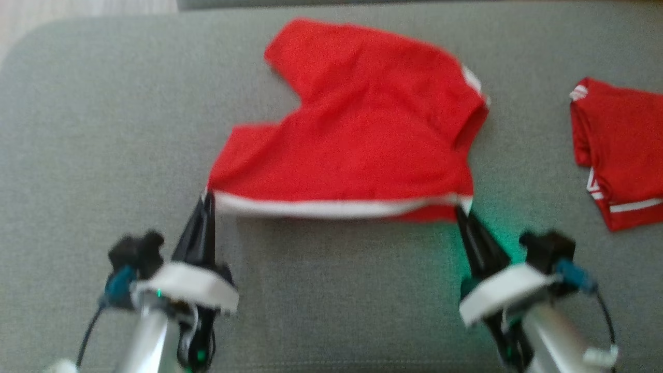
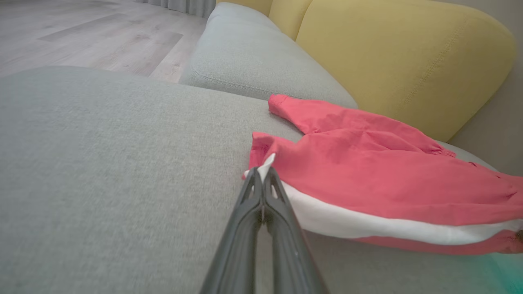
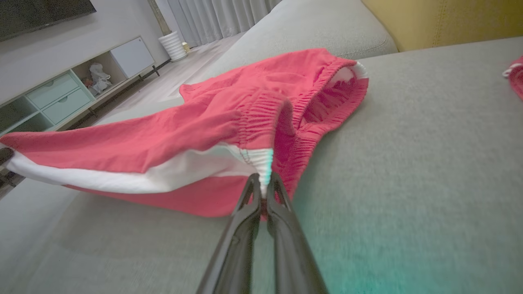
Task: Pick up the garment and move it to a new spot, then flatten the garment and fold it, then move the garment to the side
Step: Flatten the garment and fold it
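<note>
Red garment (image 1: 357, 134) on grey sofa (image 1: 103, 129) — left claw (image 1: 207, 199) clenched on its 7 o'clock corner, right claw (image 1: 461, 212) on its 5 o'clock corner; second red piece (image 1: 621, 150) at 3 o'clock.

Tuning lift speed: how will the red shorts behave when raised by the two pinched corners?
Likely floppy: the red shorts drape in loose folds between the left gripper and right gripper, the white stripe curving slightly. Probably light: thin fabric, held by the fingertips alone. The gathered waistband may bunch rather than lie flat.
</note>
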You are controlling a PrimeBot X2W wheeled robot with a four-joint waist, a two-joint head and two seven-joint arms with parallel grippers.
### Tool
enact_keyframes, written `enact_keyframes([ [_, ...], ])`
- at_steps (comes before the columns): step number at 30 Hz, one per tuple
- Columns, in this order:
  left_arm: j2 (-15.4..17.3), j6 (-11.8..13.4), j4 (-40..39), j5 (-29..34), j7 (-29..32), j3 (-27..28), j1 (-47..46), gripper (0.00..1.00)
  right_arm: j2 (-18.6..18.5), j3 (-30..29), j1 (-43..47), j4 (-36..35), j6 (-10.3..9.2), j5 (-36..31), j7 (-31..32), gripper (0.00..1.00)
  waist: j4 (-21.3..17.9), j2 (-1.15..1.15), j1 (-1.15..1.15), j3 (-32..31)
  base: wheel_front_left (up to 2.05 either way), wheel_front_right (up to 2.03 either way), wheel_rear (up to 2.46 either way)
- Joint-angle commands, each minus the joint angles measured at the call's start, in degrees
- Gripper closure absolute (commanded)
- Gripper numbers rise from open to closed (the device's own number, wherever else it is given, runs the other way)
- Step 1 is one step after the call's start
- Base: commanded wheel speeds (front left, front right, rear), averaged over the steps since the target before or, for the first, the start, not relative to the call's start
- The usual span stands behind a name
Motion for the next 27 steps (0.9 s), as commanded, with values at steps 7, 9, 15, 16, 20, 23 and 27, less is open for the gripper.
enact_keyframes([
  [7, 1.16, 1.43, -8.72, 0.43, -0.15, 1.01, 11.03, 1.00, 2.05, -3.34, 16.22, -16.14, 0.39, -3.92, 6.81, 1.00, 0.30, 0.00, 0.00, -6.37, 0.00, 0.00, 0.00],
  [9, 1.16, 2.07, -10.42, 0.17, 0.48, 0.62, 13.60, 1.00, 2.56, -4.52, 20.16, -19.87, 0.39, -4.75, 8.99, 1.00, 0.31, 0.00, 0.00, -7.40, 0.00, 0.00, 0.00],
  [15, 1.16, 5.13, -16.49, -1.60, 2.69, 0.94, 19.57, 1.00, 3.74, -7.09, 28.37, -28.14, 0.39, -6.33, 13.89, 1.00, 0.04, 0.00, 0.00, -9.22, 0.00, 0.00, 0.00],
  [16, 1.18, 5.40, -17.33, -1.66, 3.04, 0.95, 20.02, 1.00, 3.89, -7.29, 28.87, -29.02, 0.39, -6.50, 14.42, 1.00, -0.01, 0.00, 0.00, -9.25, 0.00, 0.00, 0.00],
  [20, 1.56, 5.88, -19.35, -1.55, 4.35, 0.77, 19.96, 1.00, 4.39, -7.62, 29.46, -31.06, 0.39, -6.78, 15.88, 1.00, -0.22, 0.00, 0.00, -9.13, 0.00, 0.00, 0.00],
  [23, 1.91, 5.84, -19.86, -1.64, 5.13, 0.76, 18.36, 1.00, 4.64, -7.45, 29.10, -31.66, 0.39, -6.73, 16.43, 1.00, -0.53, 0.00, 0.00, -8.43, 0.00, 0.00, 0.00],
  [27, 2.16, 4.96, -19.89, -2.34, 6.08, 0.55, 14.25, 1.00, 4.93, -6.41, 26.70, -32.43, 0.39, -6.78, 16.12, 1.00, -1.56, 0.00, 0.00, -6.74, 0.00, 0.00, 0.00],
])
